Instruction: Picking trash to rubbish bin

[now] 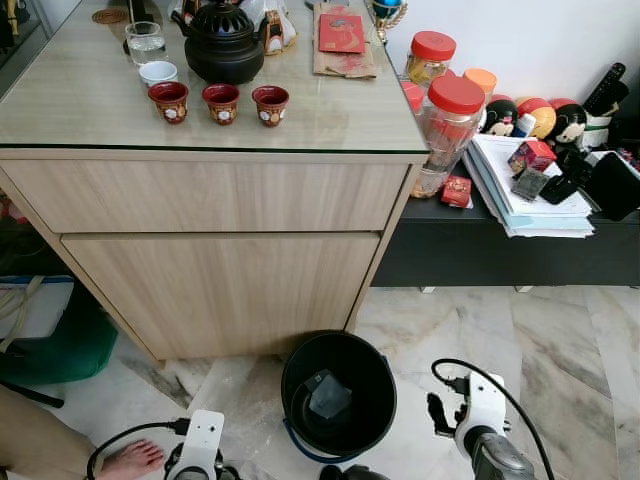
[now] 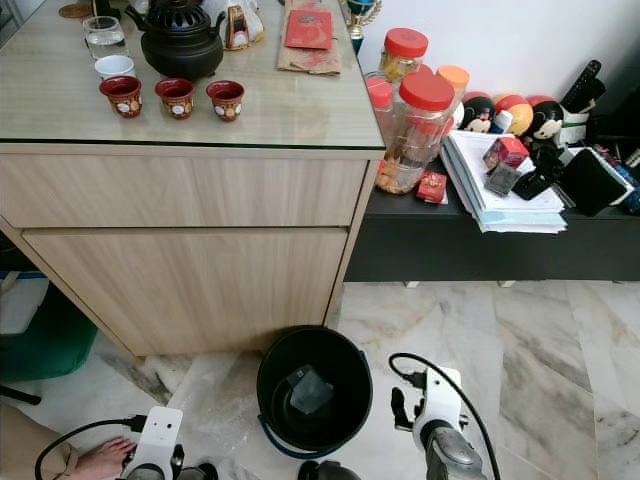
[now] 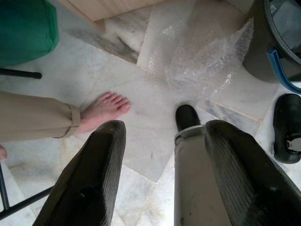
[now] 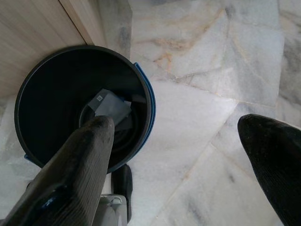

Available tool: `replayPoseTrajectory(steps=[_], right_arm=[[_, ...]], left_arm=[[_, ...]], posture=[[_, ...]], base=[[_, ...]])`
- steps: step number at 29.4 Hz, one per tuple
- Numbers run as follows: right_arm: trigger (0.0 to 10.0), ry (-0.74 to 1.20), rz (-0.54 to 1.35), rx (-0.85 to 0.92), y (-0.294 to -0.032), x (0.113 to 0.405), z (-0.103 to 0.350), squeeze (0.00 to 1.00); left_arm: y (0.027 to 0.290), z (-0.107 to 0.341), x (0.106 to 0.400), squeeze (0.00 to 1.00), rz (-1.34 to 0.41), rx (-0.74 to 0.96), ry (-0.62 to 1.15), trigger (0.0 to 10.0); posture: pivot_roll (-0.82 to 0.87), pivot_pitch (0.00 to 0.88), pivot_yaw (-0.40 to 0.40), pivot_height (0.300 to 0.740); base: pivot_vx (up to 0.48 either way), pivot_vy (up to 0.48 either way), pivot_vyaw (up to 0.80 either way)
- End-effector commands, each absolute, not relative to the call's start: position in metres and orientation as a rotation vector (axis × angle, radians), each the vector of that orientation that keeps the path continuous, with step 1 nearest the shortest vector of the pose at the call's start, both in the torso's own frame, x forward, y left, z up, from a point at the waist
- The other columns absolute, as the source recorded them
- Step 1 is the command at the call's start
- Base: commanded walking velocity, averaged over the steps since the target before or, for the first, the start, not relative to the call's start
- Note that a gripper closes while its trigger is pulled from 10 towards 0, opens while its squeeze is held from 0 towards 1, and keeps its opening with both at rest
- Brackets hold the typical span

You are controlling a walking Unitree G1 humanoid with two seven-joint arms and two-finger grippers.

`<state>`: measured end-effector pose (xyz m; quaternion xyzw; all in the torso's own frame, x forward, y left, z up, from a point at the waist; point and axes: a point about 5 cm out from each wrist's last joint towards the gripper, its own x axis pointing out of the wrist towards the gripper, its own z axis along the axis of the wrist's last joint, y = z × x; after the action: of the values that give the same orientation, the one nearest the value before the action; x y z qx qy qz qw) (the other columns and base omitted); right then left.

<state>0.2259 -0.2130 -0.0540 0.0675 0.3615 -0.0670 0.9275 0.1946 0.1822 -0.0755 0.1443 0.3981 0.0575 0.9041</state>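
A black round rubbish bin [image 1: 296,362] stands on the marble floor in front of the wooden cabinet. A grey crumpled packet [image 1: 328,395] lies at its bottom, seen too in the right wrist view [image 4: 111,104]. A sheet of clear bubble wrap [image 3: 207,61] lies crumpled on the floor beside the bin [image 3: 260,52], on its left. My left gripper [image 3: 164,181] hangs open low over the floor, holding nothing. My right gripper [image 4: 183,165] is wide open just right of the bin [image 4: 51,84], also with nothing in it.
A person's bare foot [image 3: 104,109] and beige trouser leg rest on the floor at my left. A green tub [image 1: 60,345] sits left of the cabinet [image 1: 220,265]. A low black shelf [image 1: 450,255] with jars and papers stands at the right.
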Motion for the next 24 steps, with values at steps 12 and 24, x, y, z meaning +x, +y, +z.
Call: replayPoseTrajectory(steps=[12,24], right_arm=[[10.0,0.749,-0.172,0.145,-0.2198,0.2193,-0.0566,0.0],[10.0,0.751,-0.173,0.153,-0.2189,0.2181,-0.0576,0.0]], left_arm=[[0.1863,-0.0789,0.1882,0.0,0.114,0.322,0.857,10.0],[0.1884,-0.0789,0.1877,0.0,0.119,0.323,0.859,10.0]], posture=[[0.09,0.12,-0.125,0.74],[0.09,0.149,-0.125,0.74]], base=[[0.0,0.0,0.0],[0.0,0.0,0.0]])
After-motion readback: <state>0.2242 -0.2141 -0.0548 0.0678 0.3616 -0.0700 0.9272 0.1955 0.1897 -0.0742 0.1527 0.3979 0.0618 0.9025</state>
